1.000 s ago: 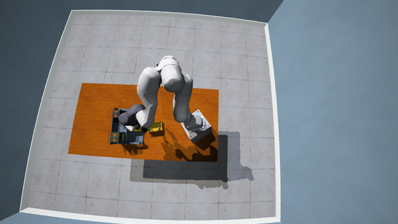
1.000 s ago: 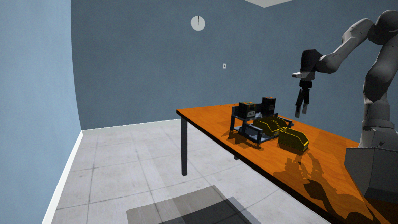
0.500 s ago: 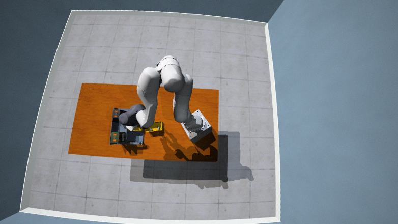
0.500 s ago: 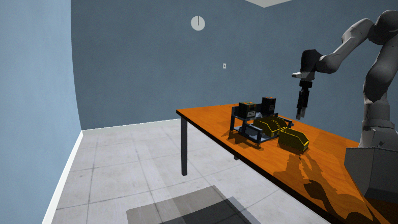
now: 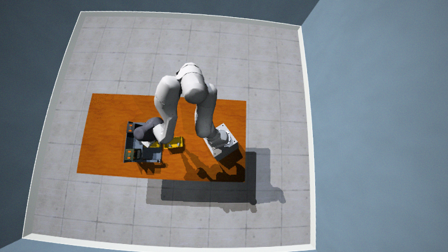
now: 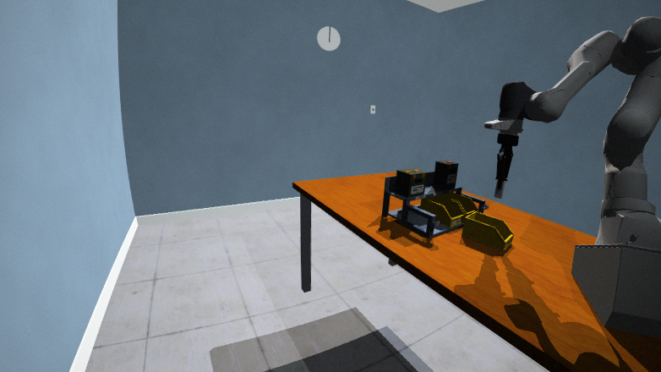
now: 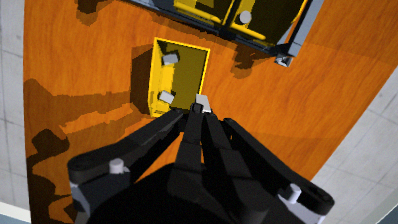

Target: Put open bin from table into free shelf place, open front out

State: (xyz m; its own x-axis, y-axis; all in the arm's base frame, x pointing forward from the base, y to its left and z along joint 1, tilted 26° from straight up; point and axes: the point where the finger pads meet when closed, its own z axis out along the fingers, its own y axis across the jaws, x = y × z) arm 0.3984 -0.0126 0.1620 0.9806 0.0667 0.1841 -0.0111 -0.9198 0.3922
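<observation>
The gripper (image 7: 199,106) is hanging high over the table (image 6: 365,203) with its jaws squeezed together on nothing, while the yellow bin (image 6: 487,230) is sitting just beside the shelf (image 6: 387,196), so I think it is getting ready to push or needing to open and go down.
</observation>
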